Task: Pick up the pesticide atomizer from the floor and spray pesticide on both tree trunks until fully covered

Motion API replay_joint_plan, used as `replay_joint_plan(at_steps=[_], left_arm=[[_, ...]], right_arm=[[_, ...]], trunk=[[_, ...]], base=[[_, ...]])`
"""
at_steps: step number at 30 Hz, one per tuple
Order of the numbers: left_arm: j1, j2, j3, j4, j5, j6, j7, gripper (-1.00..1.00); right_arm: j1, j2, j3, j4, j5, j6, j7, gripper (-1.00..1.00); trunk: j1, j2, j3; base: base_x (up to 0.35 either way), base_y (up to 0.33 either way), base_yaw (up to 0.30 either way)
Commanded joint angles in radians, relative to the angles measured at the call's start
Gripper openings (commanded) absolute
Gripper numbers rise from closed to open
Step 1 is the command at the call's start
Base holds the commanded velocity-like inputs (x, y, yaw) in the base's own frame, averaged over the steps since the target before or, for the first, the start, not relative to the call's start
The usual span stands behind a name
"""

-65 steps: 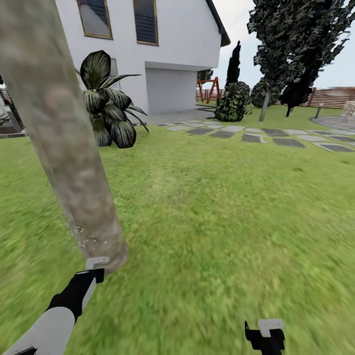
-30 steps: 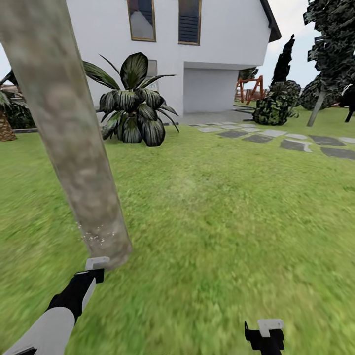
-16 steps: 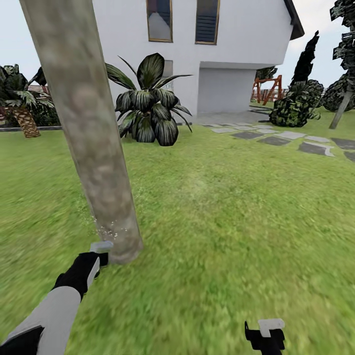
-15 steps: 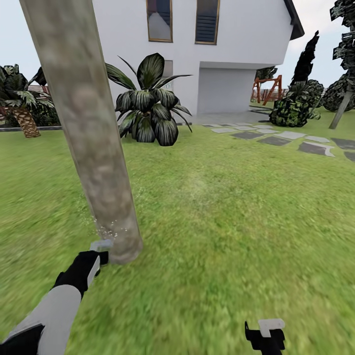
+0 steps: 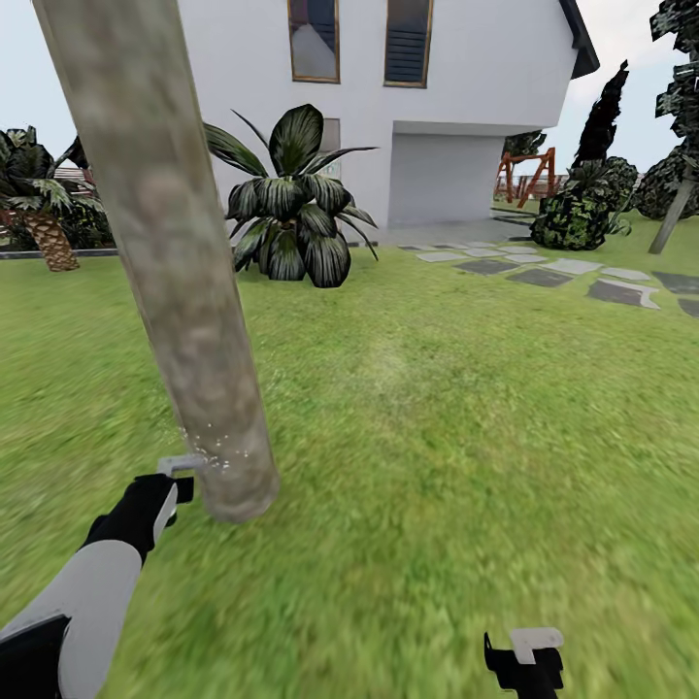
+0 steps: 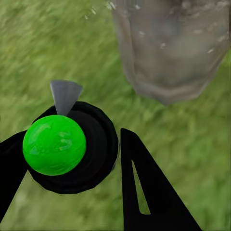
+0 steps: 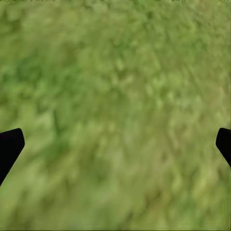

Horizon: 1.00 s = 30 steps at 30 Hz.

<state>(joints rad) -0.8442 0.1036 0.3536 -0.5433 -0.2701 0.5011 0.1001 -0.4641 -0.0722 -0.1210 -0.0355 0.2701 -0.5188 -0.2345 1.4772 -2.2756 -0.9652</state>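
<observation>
While left gripper (image 6: 72, 154) jaws grasp atomizer (image 6: 54, 144), trunk (image 5: 184, 320) speckled, right gripper (image 7: 115, 144) jaws released

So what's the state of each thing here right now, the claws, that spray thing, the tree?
Left claw: shut on the atomizer, held close to the foot of the trunk.
Atomizer: gripped, green top facing the wrist camera, grey nozzle toward the trunk.
Tree trunk: standing, mostly bare bark.
Pesticide: a few white specks low on the trunk.
Right claw: open, empty, over the grass.
</observation>
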Motion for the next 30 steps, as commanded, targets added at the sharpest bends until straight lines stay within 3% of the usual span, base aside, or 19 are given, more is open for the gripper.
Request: replay_joint_plan(at_steps=[1,16,23,30], left_arm=[[-0.002,0.0,0.002,-0.001,-0.003,0.004,0.001,-1.0],[-0.004,-0.001,0.004,-0.001,-0.003,0.002,0.006,-1.0],[-0.006,-0.002,0.004,-0.001,-0.003,0.001,0.006,-1.0],[-0.004,-0.001,0.004,-0.001,-0.003,0.001,0.007,-1.0]], right_arm=[[-0.001,0.0,-0.008,0.001,0.011,-0.003,-0.003,1.0],[-0.001,0.0,-0.008,0.0,0.011,-0.003,-0.004,1.0],[-0.001,0.003,-0.008,0.0,0.011,-0.003,-0.005,1.0],[-0.001,0.006,-0.008,0.0,0.011,-0.003,-0.004,1.0]], trunk=[[0.0,0.0,-0.001],[0.0,0.0,-0.001],[0.0,0.0,-0.001],[0.0,0.0,-0.001]], base=[[0.207,-0.15,0.0],[0.05,-0.256,0.0],[0.203,-0.208,0.007],[0.115,-0.233,0.232]])
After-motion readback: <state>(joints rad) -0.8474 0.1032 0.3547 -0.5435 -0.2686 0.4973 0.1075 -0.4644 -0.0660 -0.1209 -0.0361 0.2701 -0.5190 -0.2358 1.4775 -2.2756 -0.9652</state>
